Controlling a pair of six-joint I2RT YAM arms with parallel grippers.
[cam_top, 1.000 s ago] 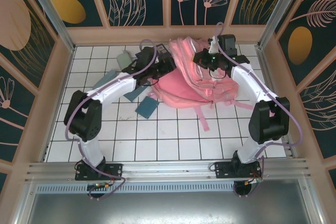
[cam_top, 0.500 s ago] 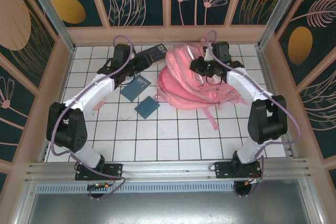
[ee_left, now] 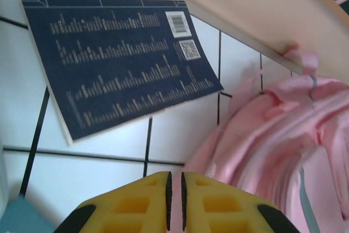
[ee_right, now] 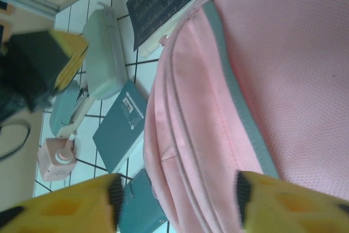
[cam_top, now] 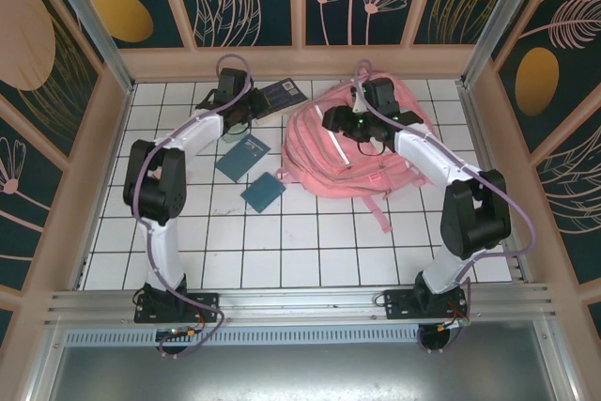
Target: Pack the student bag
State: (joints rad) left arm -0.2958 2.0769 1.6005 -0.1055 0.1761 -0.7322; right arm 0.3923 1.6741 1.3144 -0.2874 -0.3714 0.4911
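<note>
The student bag (cam_top: 352,161) is a big pink backpack lying flat at the back right of the tiled floor. It also shows in the left wrist view (ee_left: 283,135) and the right wrist view (ee_right: 262,80). My right gripper (cam_top: 336,127) hovers over the bag's left part, open (ee_right: 179,192), with pink fabric and seams below the gap and nothing held. My left gripper (cam_top: 249,110) is at the back left, shut with nothing in it (ee_left: 175,189). It points at the tiles between a navy book (ee_left: 120,64) and the bag's edge.
The navy book (cam_top: 280,96) lies against the wooden back wall (ee_left: 245,9). Two teal books (cam_top: 242,155) (cam_top: 263,192) lie left of the bag. A pale green pencil case (ee_right: 103,53) and a small pink bottle (ee_right: 54,159) lie further left. A pink strap (cam_top: 380,213) trails toward the front.
My right gripper has opened and let go of the bag, which has settled flatter. My left arm has swung away from the bag to the back left and shut its jaws.
</note>
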